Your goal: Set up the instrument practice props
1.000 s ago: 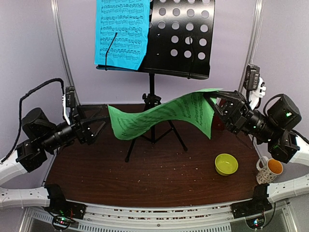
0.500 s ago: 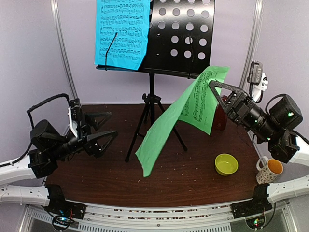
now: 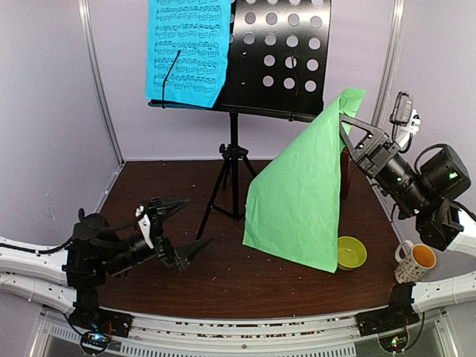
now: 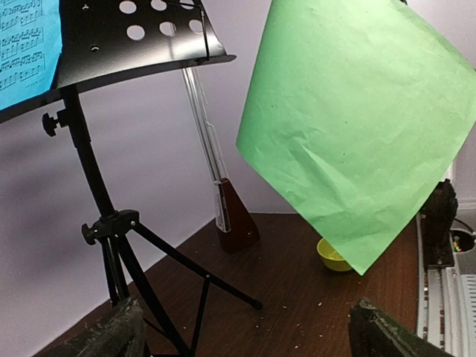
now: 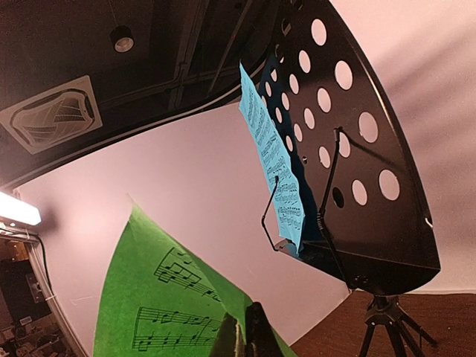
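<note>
Here the right claw (image 3: 344, 121) is clamped on the top corner of the green sheet (image 3: 305, 201), its fingers pressed together on the paper's edge. The sheet hangs down from that corner, to the right of the stand (image 3: 233, 160) and apart from it. Its lowest corner dangles above the table (image 3: 149, 186), over the bowl (image 3: 351, 253), which it partly covers in the top view. The left claw (image 3: 195, 223) is well above the table's left side with its fingers wide apart, holding nothing, well apart from both the green sheet and the stand's legs.

The blue sheet (image 3: 186, 48) lies on the left half of the stand's perforated desk, with a thin wire arm across it. The metronome (image 4: 236, 223) stands at the back right of the table, beside a metal post. From above it is nearly hidden behind the green sheet.

Both sheets carry printed staves of music. On the green one they show only in the right wrist view, and its plain back faces the other two cameras. No title, words or brand can be read anywhere.

By count: two sheets, one stand, one metronome, one bowl, one mug (image 3: 413, 260) at the table's right edge, and two claws.
</note>
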